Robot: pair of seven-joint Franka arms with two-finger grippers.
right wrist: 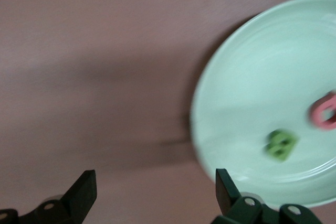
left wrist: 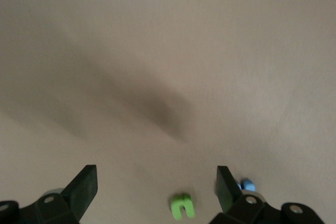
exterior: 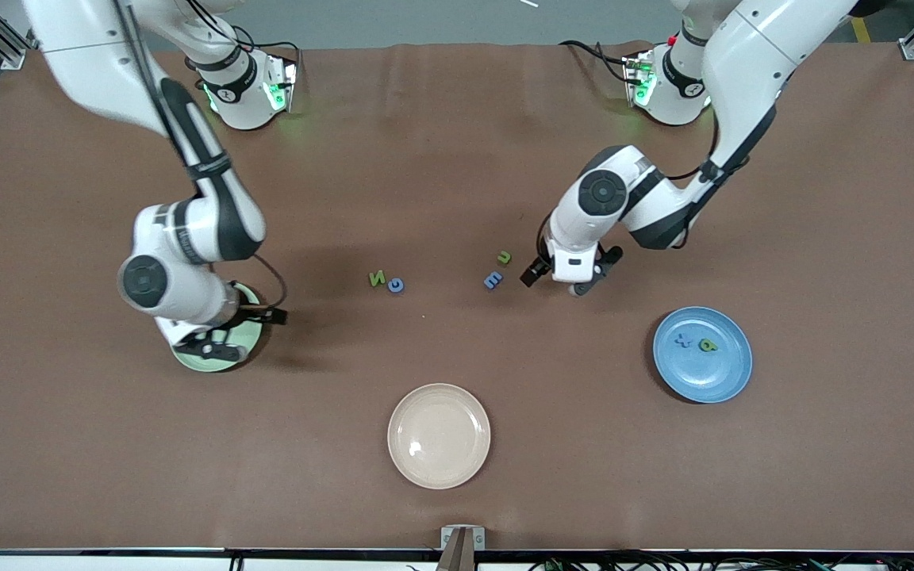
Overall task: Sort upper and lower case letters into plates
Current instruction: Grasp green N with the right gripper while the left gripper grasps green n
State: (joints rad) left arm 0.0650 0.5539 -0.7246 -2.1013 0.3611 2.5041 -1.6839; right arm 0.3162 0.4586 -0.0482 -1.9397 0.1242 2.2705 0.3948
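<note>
**Sorting letters: two in each of two plates, four loose on the table**

Lying nearest the front camera is the cream plate (exterior: 439, 435), bare. Farther up, toward the left arm's end of the table, sits the blue plate (exterior: 702, 354) with a blue x (exterior: 683, 341) and a green q-like letter (exterior: 708, 346) in it, side by side and just apart.

Toward the right arm's end lies the green plate (exterior: 211, 358), mostly covered in the front view by the right arm's wrist. The right gripper (right wrist: 156, 192) hangs over the table at the plate's edge, its fingers spread wide with nothing between them. The right wrist view shows a green B (right wrist: 281, 145) and a red Q (right wrist: 325, 110) in that plate (right wrist: 247, 93), near each other but not touching; both are blurred.

Farther still, around mid-table, four letters lie loose. The blue G (exterior: 396, 285) and green N (exterior: 377, 278) sit just beside each other, the N a little farther from the camera. Toward the left arm's end, well apart from that pair, are the blue m (exterior: 493, 279) and, slightly farther, the green u (exterior: 505, 257).

The left gripper (exterior: 556, 279) hangs low over the table just beside the m and u, fingers wide apart and empty. In its wrist view the u (left wrist: 182, 206) lies between the fingers, and a bit of the m (left wrist: 247, 185) peeks out beside one finger
</note>
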